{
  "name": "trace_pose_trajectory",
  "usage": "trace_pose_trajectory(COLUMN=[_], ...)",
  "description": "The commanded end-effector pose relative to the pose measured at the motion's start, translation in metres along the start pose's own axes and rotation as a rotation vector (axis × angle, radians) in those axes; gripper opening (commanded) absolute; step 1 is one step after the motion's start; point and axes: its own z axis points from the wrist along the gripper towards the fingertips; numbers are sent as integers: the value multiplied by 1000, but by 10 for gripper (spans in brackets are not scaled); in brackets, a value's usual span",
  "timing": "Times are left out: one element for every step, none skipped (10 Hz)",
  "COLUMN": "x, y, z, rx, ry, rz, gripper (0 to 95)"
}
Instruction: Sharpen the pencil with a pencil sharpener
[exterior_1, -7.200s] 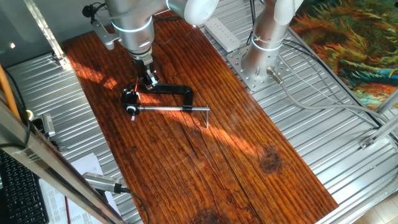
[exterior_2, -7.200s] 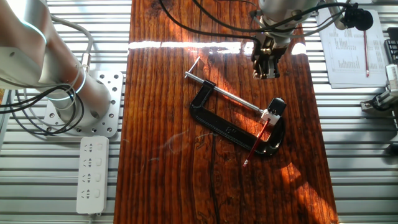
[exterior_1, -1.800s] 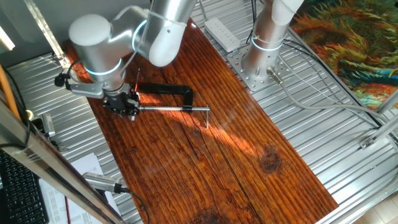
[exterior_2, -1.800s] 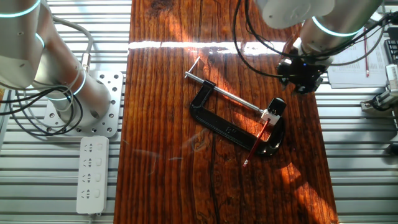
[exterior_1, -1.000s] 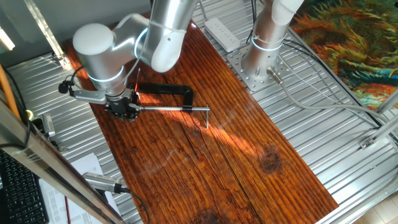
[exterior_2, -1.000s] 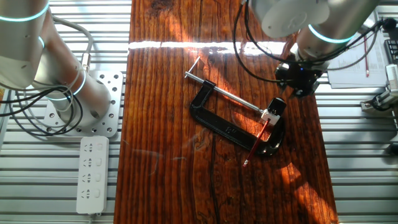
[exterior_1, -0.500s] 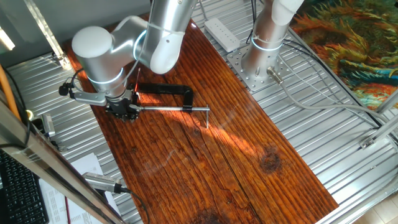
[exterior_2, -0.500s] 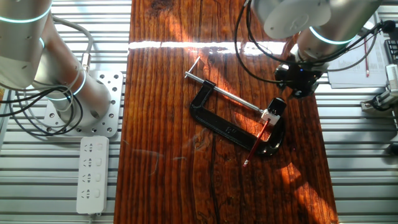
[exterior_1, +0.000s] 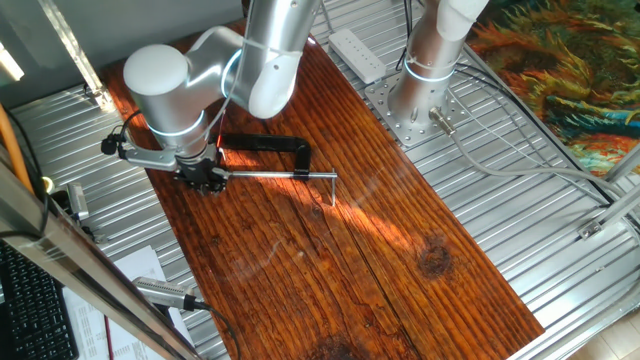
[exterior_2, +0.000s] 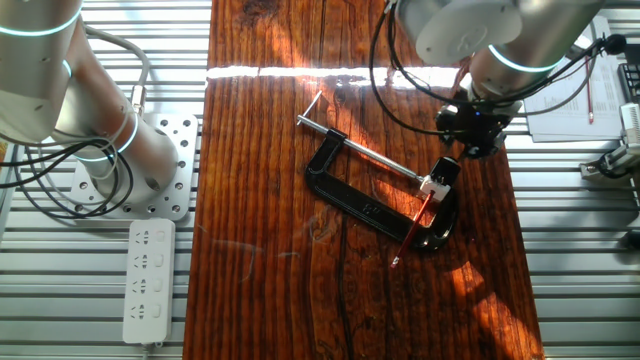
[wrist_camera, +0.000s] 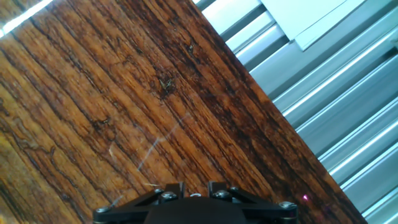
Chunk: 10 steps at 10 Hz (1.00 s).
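Observation:
The red pencil (exterior_2: 412, 229) lies slanted across the closed end of the black C-clamp (exterior_2: 366, 207). Its upper end meets the small black pencil sharpener (exterior_2: 446, 169), which sits at the tip of the steel rod (exterior_2: 375, 155). In one fixed view only a thin part of the pencil (exterior_1: 220, 133) shows behind the arm, and the sharpener is hidden. My gripper (exterior_2: 477, 143) hangs low just beside the sharpener, toward the table's edge, and holds nothing; it also shows in one fixed view (exterior_1: 206, 179). In the hand view the gripper (wrist_camera: 194, 186) shows only its fingertips, close together over bare wood.
The clamp's T-handle (exterior_2: 310, 112) points toward the table's middle. Ribbed metal decking (wrist_camera: 336, 93) runs along the wooden table's edge near my gripper. A second arm's base (exterior_2: 130, 160) and a power strip (exterior_2: 147, 280) stand beyond the far side. Papers (exterior_2: 570, 80) lie off the table.
From higher up, my gripper has swung round and come down beside the sharpener. In the last second it edged slightly closer. The pencil and clamp have not moved.

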Motion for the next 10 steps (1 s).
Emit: trace_pose_trajectory(x=[0, 0, 0, 1, 1, 3, 5, 6, 6, 6], y=[-1, -1, -1, -1, 0, 1, 2, 3, 3, 3], z=[3, 6, 7, 7, 6, 5, 6, 7, 7, 8], rx=[3, 3, 2, 1, 0, -2, -1, -1, 0, 1], ry=[2, -1, -2, -2, -2, 0, -1, -1, -1, 0], rz=[-5, -4, -6, -10, -10, -18, -17, -15, -16, -19], gripper=[190, 190, 190, 190, 190, 190, 190, 190, 190, 190])
